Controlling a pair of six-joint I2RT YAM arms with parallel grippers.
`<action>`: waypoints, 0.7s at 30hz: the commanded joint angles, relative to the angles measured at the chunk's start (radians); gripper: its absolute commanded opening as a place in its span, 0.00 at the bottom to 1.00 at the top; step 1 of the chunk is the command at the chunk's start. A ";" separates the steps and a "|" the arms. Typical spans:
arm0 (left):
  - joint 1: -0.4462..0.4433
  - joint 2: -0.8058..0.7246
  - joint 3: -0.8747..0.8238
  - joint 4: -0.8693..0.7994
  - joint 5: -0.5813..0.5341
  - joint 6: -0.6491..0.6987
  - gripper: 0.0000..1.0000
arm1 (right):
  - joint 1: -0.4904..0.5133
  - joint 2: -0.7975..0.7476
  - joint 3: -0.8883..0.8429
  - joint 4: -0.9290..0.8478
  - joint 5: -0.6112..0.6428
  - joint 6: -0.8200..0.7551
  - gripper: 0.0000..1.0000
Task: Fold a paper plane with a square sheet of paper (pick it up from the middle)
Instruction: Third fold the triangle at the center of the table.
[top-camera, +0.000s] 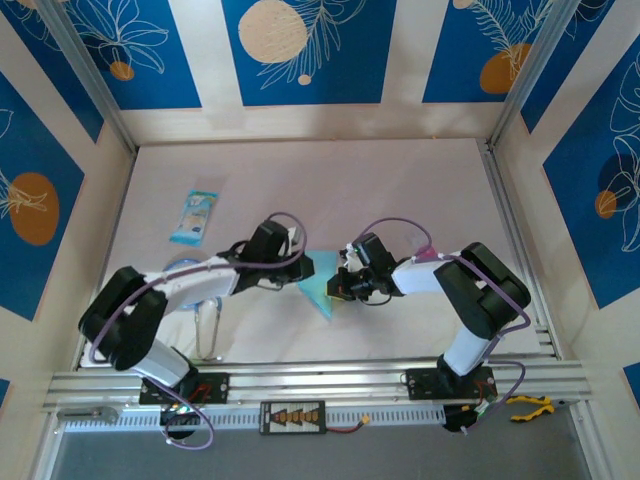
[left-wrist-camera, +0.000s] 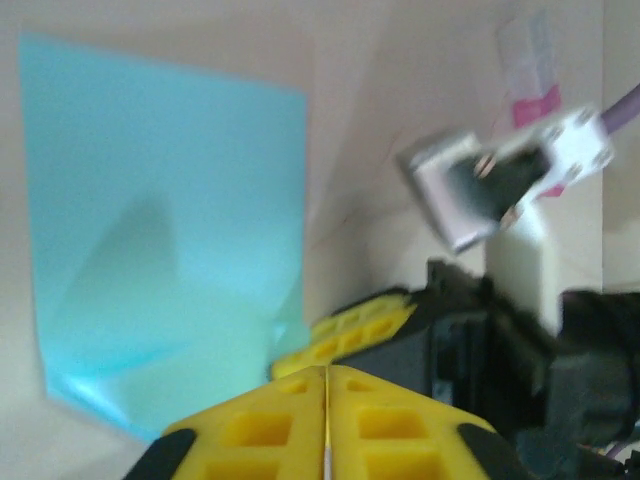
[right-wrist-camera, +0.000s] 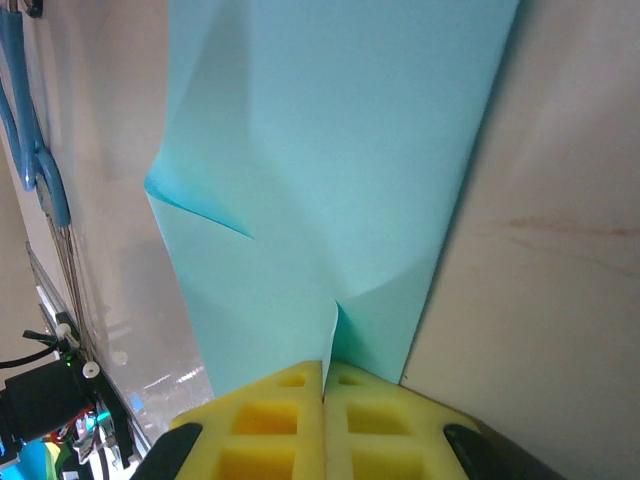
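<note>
Mid-table, paper sheet (top-camera: 320, 290) partly folded, creased, not yet a dart. Right gripper (right-wrist-camera: 325, 372) clamped on its edge; left gripper (left-wrist-camera: 327, 372) fingers together, apparently empty. Most folds remain.

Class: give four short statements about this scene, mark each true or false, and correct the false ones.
1. The right tool is shut on the paper. True.
2. The packet lies on the paper. False: the packet lies apart from it on the table, on the left arm's side.
3. The left tool is wide open. False: its fingers are together.
4. The paper shows creases. True.
</note>
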 joint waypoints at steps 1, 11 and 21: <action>-0.059 -0.062 -0.113 0.134 -0.018 -0.133 0.06 | 0.016 0.035 -0.004 -0.046 0.042 -0.001 0.02; -0.188 -0.072 -0.233 0.286 -0.075 -0.268 0.05 | 0.023 0.043 0.002 -0.059 0.056 -0.001 0.02; -0.228 0.062 -0.238 0.445 -0.063 -0.309 0.05 | 0.027 0.046 0.005 -0.061 0.059 0.000 0.01</action>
